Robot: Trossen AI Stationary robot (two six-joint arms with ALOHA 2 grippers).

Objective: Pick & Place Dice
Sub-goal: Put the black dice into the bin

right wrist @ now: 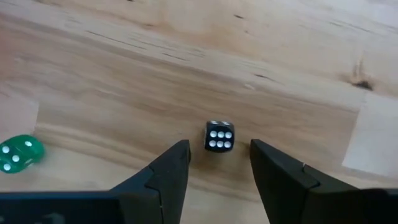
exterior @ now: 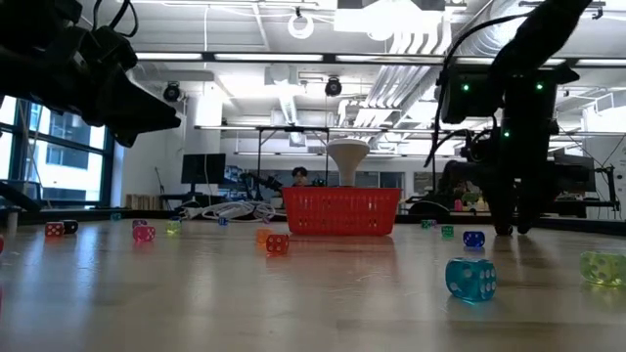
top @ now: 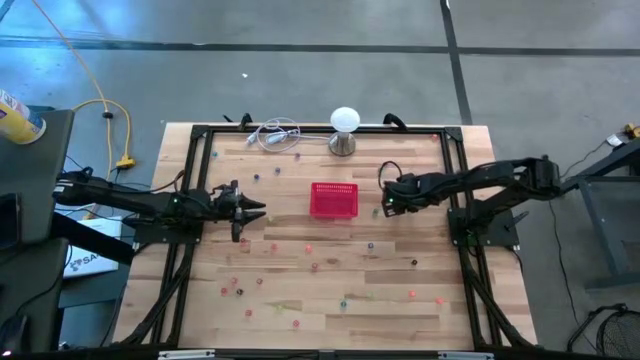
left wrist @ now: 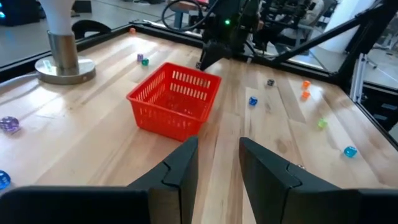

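Note:
Small dice in mixed colours lie scattered over the wooden table (top: 330,290). A red mesh basket (top: 333,200) stands near the middle. Just to the right of the basket, my right gripper (right wrist: 219,158) points down, open, low over the table. A dark die (right wrist: 219,136) showing six pips lies on the wood just off its fingertips, in line with the gap, with wood showing between it and each finger. A green die (right wrist: 18,154) lies a little to one side. My left gripper (left wrist: 217,165) hovers open and level, left of the basket (left wrist: 174,99), holding nothing.
A white funnel-shaped lamp (top: 344,128) on a metal base stands behind the basket, with a cable (top: 275,135) beside it. A black frame (top: 200,135) runs along the table's edges. Loose dice, among them a blue one (exterior: 470,279), dot the near half.

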